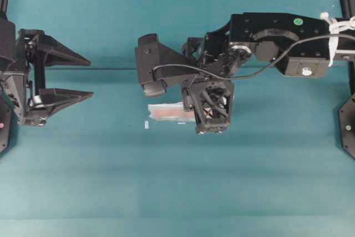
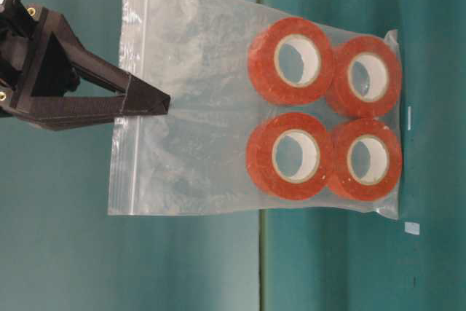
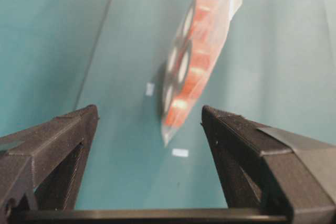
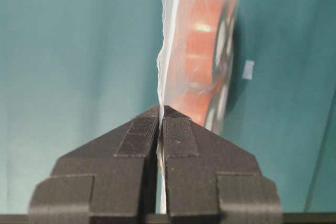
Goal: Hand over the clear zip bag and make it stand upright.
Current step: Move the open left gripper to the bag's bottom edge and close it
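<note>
The clear zip bag (image 2: 196, 100) hangs with its zip strip on top and several orange-red rolls (image 2: 291, 60) with white cores gathered at its lower end. My right gripper (image 2: 156, 103) is shut on the bag just below the zip strip; in the right wrist view the plastic (image 4: 199, 61) is pinched between its fingers (image 4: 159, 114). From overhead the bag (image 1: 166, 112) shows edge-on under the right gripper (image 1: 205, 117). My left gripper (image 1: 89, 77) stands open and empty at the far left. In its wrist view the bag (image 3: 189, 61) hangs well ahead of its fingertips (image 3: 149, 109).
Two small white tape marks (image 1: 146, 125) (image 1: 182, 123) lie on the teal table (image 1: 177, 192) near the bag's lower end. The right arm's body (image 1: 277, 43) reaches in from the back right. The teal table top stretches behind.
</note>
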Controlling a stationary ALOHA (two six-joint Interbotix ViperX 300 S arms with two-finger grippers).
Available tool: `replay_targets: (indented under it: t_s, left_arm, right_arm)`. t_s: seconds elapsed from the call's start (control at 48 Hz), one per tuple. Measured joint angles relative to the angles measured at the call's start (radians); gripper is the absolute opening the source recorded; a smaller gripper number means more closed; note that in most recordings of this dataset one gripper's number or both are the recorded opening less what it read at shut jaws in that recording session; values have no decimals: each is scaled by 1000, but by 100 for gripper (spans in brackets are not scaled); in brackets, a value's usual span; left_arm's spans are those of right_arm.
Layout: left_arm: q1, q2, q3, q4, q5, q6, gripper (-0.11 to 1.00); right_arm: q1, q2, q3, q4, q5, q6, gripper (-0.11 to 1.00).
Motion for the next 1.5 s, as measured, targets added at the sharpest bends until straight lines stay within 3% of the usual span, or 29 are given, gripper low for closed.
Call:
replay_targets:
  t_s: [0.729,0.937,1.083,1.249,1.499]
  left_arm:
    - [0,5,2,0,0,-2,87]
    - [-11,37,2,2,-52,-2,87]
    - [-43,80,6,0,-101,-6,87]
    - [-133,201,6,2,-143,-35,87]
    - [-140,370,3,2,-314,-63,88]
  right_arm:
    - [14,0,0,8,-2,11,2]
    - [-5,0,0,8,-21,17,2]
    - [-34,-3,12,8,-34,15,2]
    - [-34,-5,48,8,-46,15,2]
    - [-35,-8,64,9,-74,15,2]
